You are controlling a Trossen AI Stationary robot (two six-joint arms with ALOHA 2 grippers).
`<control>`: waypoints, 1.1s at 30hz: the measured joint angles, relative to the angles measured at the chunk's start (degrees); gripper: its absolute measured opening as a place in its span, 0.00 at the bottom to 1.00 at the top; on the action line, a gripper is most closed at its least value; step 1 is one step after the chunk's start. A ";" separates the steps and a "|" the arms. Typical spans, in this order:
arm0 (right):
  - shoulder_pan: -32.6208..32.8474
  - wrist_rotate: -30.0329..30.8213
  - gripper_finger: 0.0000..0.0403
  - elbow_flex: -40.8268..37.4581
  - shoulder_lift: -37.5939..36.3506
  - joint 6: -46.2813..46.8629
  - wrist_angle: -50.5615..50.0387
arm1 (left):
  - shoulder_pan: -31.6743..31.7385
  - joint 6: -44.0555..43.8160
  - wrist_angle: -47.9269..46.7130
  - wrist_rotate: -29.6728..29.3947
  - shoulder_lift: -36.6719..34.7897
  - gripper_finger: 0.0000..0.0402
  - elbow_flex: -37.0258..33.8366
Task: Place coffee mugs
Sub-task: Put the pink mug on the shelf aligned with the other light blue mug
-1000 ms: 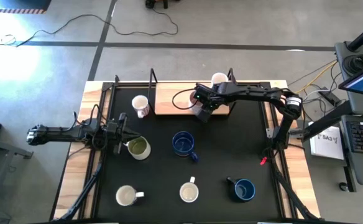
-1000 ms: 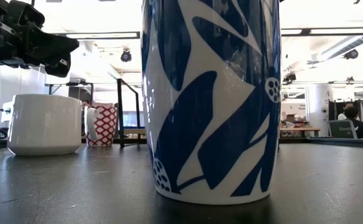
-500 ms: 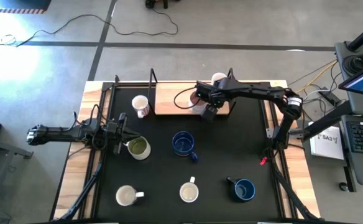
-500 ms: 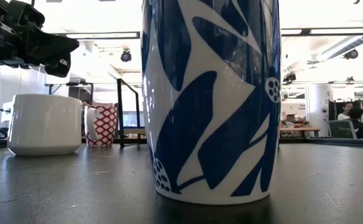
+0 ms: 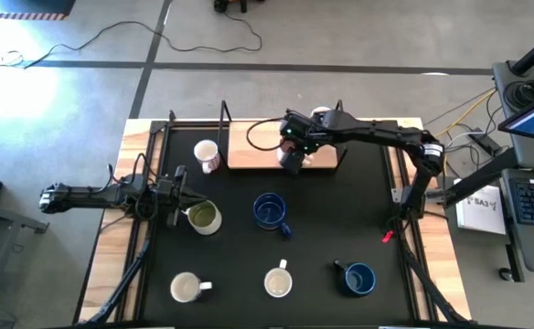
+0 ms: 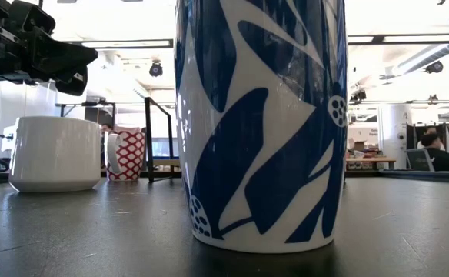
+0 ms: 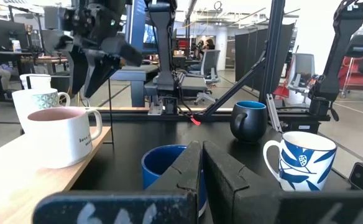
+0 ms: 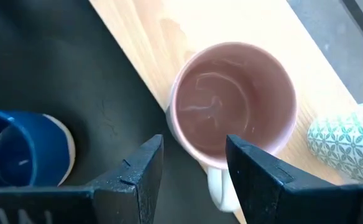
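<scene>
Mugs stand well apart on the black mat (image 5: 340, 219), with open room between them. On the near side sit a cream mug (image 5: 186, 288) at left, a white mug (image 5: 278, 281) in the middle and a dark blue mug (image 5: 358, 279) at right. A blue mug (image 5: 270, 211) stands mid-table, and an olive-green mug (image 5: 203, 217) lies left of it. At the far edge a wooden shelf (image 5: 249, 146) runs between black uprights, and a red-printed mug (image 5: 208, 155) stands just left of it.

From table height a blue-and-white leaf mug (image 6: 261, 123) fills most of the frame and hides the shelf's right part.

On the shelf's near edge sits the pink mug (image 8: 232, 102), handle toward the table's near side. The right gripper (image 8: 194, 162) hangs just above it with fingers spread and nothing between them; from overhead the arm covers the mug. A patterned mug (image 8: 346, 140), cut off at the frame edge, stands just beside the pink one.

The left gripper (image 7: 201, 171) is closed and empty, waiting at the table's left side just beside the olive-green mug.
</scene>
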 joint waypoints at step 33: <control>-0.44 -3.24 0.04 -0.09 6.48 -7.76 2.66 | 0.01 0.00 0.02 0.00 0.00 0.00 0.00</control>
